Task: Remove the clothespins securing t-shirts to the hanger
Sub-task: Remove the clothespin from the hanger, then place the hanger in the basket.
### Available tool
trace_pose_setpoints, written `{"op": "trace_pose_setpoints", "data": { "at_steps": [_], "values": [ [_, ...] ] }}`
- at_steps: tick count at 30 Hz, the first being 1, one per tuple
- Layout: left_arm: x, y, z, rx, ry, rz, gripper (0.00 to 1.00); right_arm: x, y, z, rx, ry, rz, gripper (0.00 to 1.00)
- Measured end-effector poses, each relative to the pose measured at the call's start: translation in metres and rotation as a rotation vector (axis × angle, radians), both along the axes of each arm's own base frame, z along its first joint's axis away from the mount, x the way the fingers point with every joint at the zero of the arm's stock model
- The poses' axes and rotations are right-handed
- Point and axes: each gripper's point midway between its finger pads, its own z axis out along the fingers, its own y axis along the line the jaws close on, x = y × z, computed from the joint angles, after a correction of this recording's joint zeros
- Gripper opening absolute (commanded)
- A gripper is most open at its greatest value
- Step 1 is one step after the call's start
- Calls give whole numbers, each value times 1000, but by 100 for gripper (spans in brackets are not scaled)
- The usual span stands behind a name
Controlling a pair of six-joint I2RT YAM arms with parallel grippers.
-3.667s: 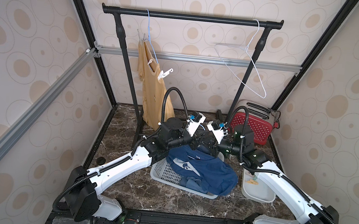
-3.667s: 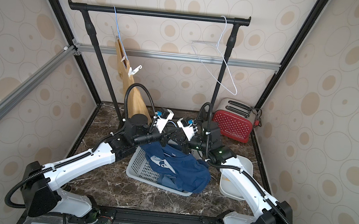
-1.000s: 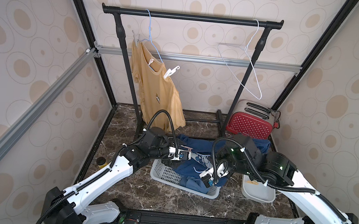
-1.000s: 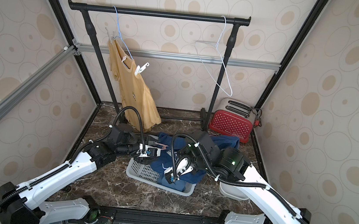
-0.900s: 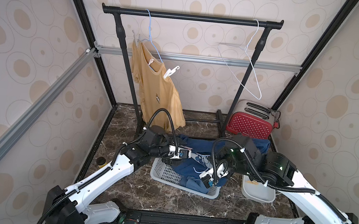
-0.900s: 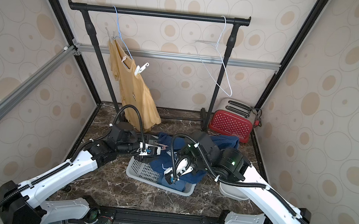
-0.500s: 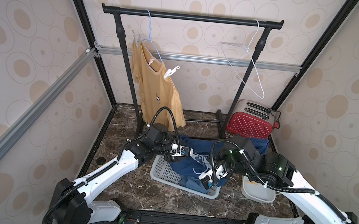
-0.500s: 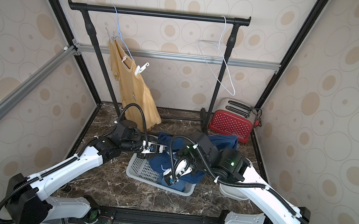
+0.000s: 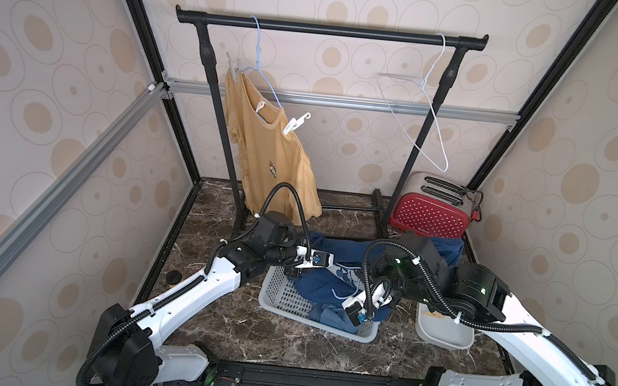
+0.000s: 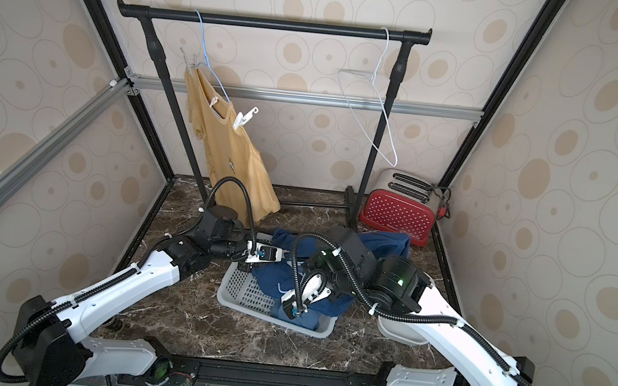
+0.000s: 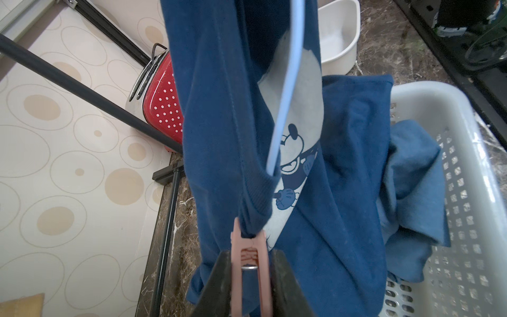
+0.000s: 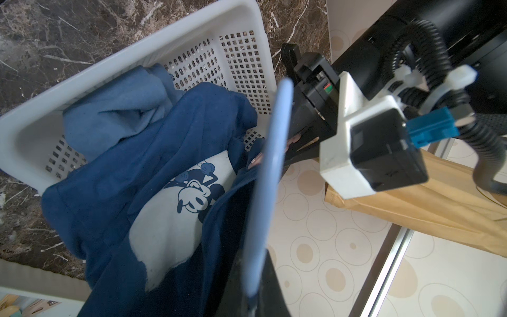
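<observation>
A dark blue t-shirt (image 11: 225,109) with a cartoon print hangs from a light blue hanger (image 11: 288,90) over the basket. A pink clothespin (image 11: 248,255) pins its collar to the hanger wire, and my left gripper (image 11: 249,277) is shut on that pin's handles. My right gripper (image 12: 253,296) is shut on the hanger (image 12: 270,175) wire, above the basket. A lighter blue t-shirt (image 12: 115,109) lies in the basket. In both top views a mustard t-shirt (image 9: 268,158) hangs on the rail, with a white hook-tipped clothespin (image 9: 296,122) on its shoulder and another (image 9: 259,108) at the collar.
A white mesh basket (image 9: 281,296) sits on the marble floor between the arms. A white tub (image 9: 445,331) lies to its right, under the right arm. A red toaster (image 9: 430,210) stands at the back right. An empty white hanger (image 9: 426,108) hangs on the black rail (image 9: 328,29).
My left gripper has closed onto the pink clothespin after standing open a second ago. The left arm shifted slightly toward the back. The right arm has kept hold of the hanger.
</observation>
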Motion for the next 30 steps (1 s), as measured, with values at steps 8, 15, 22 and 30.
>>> {"op": "trace_pose_setpoints", "data": {
  "at_steps": [8,15,22,30],
  "values": [
    [2,6,2,4,-4,26,20,5,1,1,10,-22,-19,0],
    [12,37,19,-21,-11,118,20,12,1,-2,37,-47,-63,0],
    [-4,48,51,-99,-56,149,20,21,5,8,129,-43,-138,0],
    [-17,58,62,-169,-24,207,21,50,25,24,312,89,-298,0]
  ]
}}
